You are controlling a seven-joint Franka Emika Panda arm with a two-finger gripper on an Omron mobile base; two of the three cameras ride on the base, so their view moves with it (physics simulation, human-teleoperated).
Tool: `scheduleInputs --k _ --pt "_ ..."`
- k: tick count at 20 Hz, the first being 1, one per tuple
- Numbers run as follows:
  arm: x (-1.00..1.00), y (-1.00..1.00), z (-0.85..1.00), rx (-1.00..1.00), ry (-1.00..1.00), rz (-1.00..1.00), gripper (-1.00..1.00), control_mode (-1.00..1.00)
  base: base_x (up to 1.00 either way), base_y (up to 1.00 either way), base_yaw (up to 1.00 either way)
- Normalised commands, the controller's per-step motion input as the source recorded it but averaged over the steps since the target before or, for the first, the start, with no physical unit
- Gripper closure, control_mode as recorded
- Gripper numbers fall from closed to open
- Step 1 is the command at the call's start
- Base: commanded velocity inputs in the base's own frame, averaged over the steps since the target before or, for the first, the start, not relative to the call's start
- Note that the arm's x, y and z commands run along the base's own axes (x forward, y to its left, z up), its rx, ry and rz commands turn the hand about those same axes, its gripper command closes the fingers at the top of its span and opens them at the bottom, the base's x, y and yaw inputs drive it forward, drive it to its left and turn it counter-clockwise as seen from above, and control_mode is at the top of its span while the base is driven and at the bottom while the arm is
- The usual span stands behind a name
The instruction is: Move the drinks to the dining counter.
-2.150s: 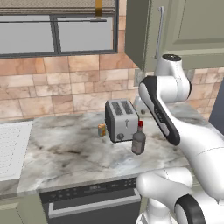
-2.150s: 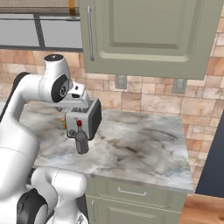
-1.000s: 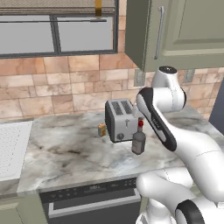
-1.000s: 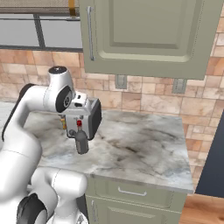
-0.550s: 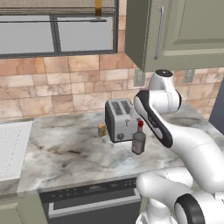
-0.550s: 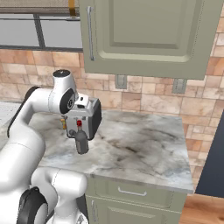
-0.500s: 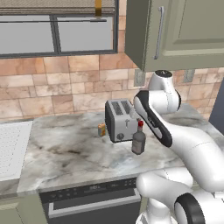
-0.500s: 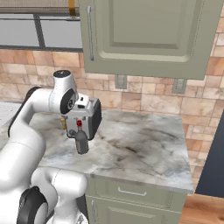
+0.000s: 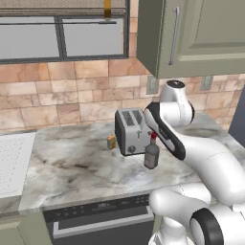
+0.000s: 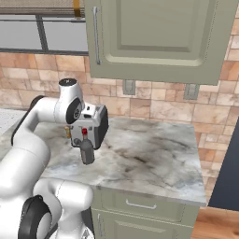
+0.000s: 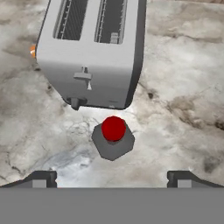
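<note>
Marble worktop [image 9: 72, 167] bears one bottle [image 9: 151, 153], one can [image 9: 111, 142], one toaster [image 9: 130, 131].

On the worktop [image 9: 67, 167], the bottle [image 9: 151, 154] stands just before the toaster [image 9: 130, 130], with the small can [image 9: 111, 142] at the toaster's left.
</note>
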Motion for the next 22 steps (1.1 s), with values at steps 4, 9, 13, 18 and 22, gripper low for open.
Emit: scheduleInputs --k 4,9,13,18,22 --pt "0.03 0.03 -0.14 0.00 0.00 0.00 -1.00 -1.00 0.00 0.00 0.00" --pt "0.04 0.00 -0.14 0.00 0.00 0.00 -1.00 -1.00 0.00 0.00 0.00" --pt "0.09 0.00 -0.13 0.00 0.00 0.00 -1.00 -1.00 0.00 0.00 0.00" --pt "0.13 0.00 -0.14 0.00 0.00 0.00 -1.00 -1.00 0.00 0.00 0.00" --pt "0.16 0.00 -0.14 0.00 0.00 0.00 -1.00 -1.00 0.00 0.00 0.00"
